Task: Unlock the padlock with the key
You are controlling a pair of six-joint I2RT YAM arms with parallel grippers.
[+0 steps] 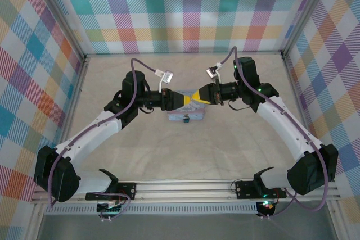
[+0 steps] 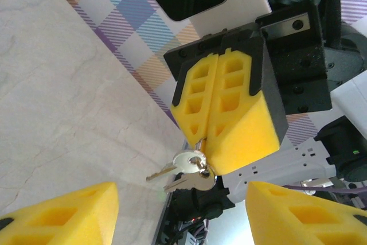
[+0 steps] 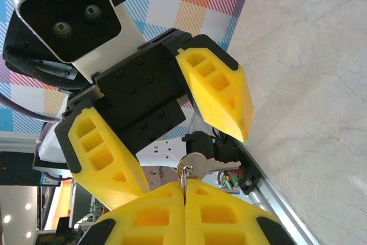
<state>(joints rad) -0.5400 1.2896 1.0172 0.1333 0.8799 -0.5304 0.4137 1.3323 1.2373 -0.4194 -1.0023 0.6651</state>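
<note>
The right hand (image 3: 184, 187) has its two yellow foam fingers pressed flat together, with no gap along the seam. At their tips they pinch a thin metal ring (image 2: 201, 162). From this ring the key (image 2: 184, 163) hangs free just past the fingertips. It is silver, with a rounded head, and a second silver key lies against it on the same ring. Their blades point away from the right hand, to one side.

Directly opposite, tip to tip, is the left hand (image 3: 196, 163). Its fingers (image 3: 221, 90) are spread well apart, one on each side of the keys and touching neither. The keys sit in the open space between them, just off the right hand's tips.

In the top view the two hands meet nose to nose above the middle of the pale table (image 1: 225, 155). Just under and slightly nearer than the meeting point, a pale blue tin (image 1: 194, 117) lies flat on the table.
</note>
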